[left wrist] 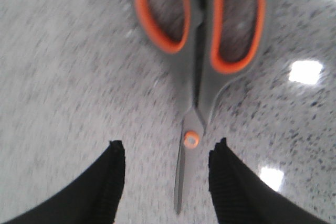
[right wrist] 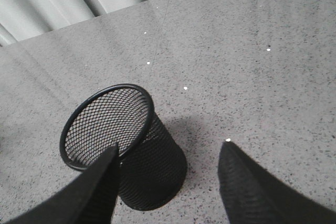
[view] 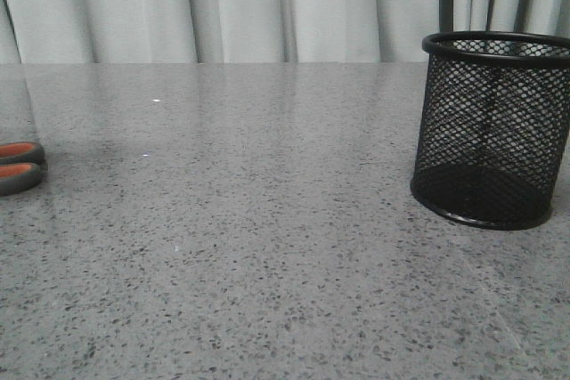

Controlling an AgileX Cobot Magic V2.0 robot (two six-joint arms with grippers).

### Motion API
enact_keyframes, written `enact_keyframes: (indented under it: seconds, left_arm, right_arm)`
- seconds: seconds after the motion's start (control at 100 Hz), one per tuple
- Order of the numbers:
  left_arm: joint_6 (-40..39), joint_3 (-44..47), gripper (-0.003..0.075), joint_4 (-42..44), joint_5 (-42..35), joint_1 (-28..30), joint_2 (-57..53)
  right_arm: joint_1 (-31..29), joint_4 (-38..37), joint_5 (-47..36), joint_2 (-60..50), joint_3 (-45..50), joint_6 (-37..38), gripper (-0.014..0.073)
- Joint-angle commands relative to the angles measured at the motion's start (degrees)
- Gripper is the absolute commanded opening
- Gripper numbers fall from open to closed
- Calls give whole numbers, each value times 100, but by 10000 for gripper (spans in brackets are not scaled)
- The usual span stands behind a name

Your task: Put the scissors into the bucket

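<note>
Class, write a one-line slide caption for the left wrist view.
Open left pincer straddling the blades of grey, orange-lined scissors lying flat on the speckled grey table.

A grey speckled table (view: 267, 264) carries the scissors (left wrist: 202, 51) and upright bucket (view: 494, 131).

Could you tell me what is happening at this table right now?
The left pincer hangs open over the scissors, which lie flat on the table, one finger on either side of the blades. The right pincer is open above the upright bucket. Nothing is gripped yet, and the bucket looks empty.
</note>
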Motion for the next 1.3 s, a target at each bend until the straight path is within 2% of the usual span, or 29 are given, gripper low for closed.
enact_keyframes:
  seconds: [0.0, 0.17, 0.45, 0.54, 0.99, 1.1, 1.29]
  left_arm:
    - [515, -241, 327, -412, -45, 199, 9]
    - [640, -311, 340, -822, -48, 596, 328]
    - [947, -310, 342, -1167, 161, 617, 634]
    - [1017, -310, 368, -1250, 212, 617, 739]
    - [1045, -310, 373, -1413, 29, 642, 1232]
    - [1045, -261, 324, -1855, 30, 642, 1259]
    - [831, -260, 134, -2252, 211, 642, 1248]
  right_arm:
    - [51, -98, -449, 77, -208, -76, 375]
    - [164, -254, -436, 77, -208, -76, 375]
    - [188, -531, -436, 77, -208, -76, 374]
    - [188, -531, -436, 77, -208, -76, 374]
    - [188, -531, -400, 77, -163, -76, 374]
    - [188, -531, -411, 77, -163, -76, 374]
    - [188, -531, -398, 77, -163, -76, 374]
